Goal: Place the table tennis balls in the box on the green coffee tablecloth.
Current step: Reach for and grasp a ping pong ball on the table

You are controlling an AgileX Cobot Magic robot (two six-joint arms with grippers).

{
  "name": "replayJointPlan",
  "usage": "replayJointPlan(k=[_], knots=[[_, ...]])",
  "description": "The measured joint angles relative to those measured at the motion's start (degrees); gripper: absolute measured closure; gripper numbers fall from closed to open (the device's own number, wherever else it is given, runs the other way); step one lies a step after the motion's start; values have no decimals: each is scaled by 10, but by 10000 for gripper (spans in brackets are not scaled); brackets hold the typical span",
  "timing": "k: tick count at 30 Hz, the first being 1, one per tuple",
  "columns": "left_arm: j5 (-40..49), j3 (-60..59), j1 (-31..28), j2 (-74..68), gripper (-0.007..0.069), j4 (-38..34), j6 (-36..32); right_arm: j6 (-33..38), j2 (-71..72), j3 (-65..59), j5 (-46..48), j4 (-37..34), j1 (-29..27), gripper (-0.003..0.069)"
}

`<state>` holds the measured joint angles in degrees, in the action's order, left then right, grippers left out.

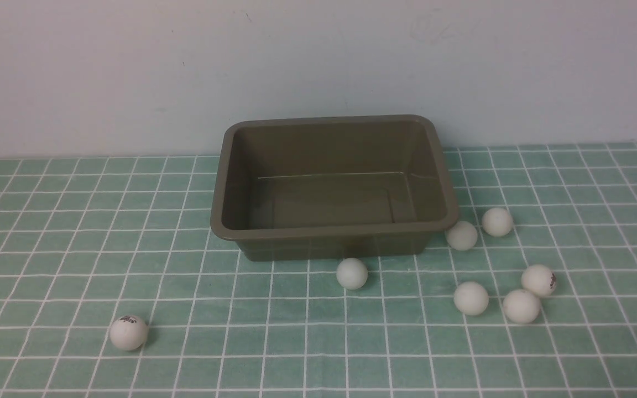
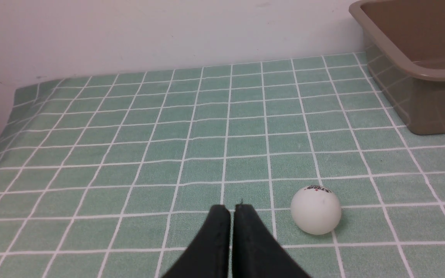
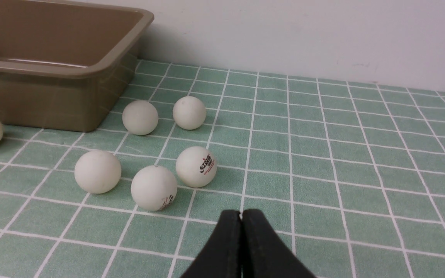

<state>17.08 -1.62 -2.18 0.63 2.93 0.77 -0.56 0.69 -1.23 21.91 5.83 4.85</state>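
Sitting on the green coffee tablecloth point(image 1: 75, 221), the box point(image 1: 329, 246), seven table tennis balls point(image 1: 471, 298) outside it. Left wrist: left tool point(image 2: 232, 211) clenched empty, logo ball point(image 2: 316, 210) just beside. Right wrist: right tool point(image 3: 241, 213) clenched empty, balls near.

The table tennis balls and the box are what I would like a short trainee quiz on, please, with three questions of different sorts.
1. How many table tennis balls lie on the green coffee tablecloth outside the box?
2. True or false: the box already holds one ball.
3. The left gripper is: A) open, B) shut on nothing, C) shut on a ball.
Key: 1 seven; 2 false, the box is empty; 3 B.
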Motion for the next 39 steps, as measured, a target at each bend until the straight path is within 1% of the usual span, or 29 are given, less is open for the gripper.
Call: replayJointPlan(k=[4,5,6,9,13,15,18,20,23,25,27,30,31,32,34,36,37,39], knots=[[0,0,0,0,629,0,0,-6,0,-5,-99,-8,0,676],[0,0,0,0,629,0,0,-10,0,-5,-141,-12,0,676],[0,0,0,0,629,0,0,-12,0,-5,-203,-15,0,676],[0,0,0,0,629,0,0,-13,0,-5,-296,-15,0,676],[0,0,0,0,629,0,0,-13,0,-4,-466,-15,0,676],[0,0,0,0,629,0,0,-13,0,-4,-519,-15,0,676],[0,0,0,0,629,0,0,-15,0,-4,-558,-15,0,676],[0,0,0,0,629,0,0,-19,0,-4,-566,-14,0,676],[0,0,0,0,629,0,0,-45,0,-4,-579,-12,0,676],[0,0,0,0,629,0,0,-71,0,9,-541,5,0,676],[0,0,0,0,629,0,0,-97,0,51,-473,43,0,676],[0,0,0,0,629,0,0,-146,-18,129,-335,107,0,676],[0,0,0,0,629,0,0,-182,-44,177,-251,135,0,676],[0,0,0,0,629,0,0,-205,-72,210,-201,149,0,676],[0,0,0,0,629,0,0,-225,-128,256,-113,155,0,676],[0,0,0,0,629,0,0,-226,-177,285,-56,152,0,676],[0,0,0,0,629,0,0,-218,-224,307,-12,139,0,676],[0,0,0,0,629,0,0,-197,-272,325,29,121,0,676]])
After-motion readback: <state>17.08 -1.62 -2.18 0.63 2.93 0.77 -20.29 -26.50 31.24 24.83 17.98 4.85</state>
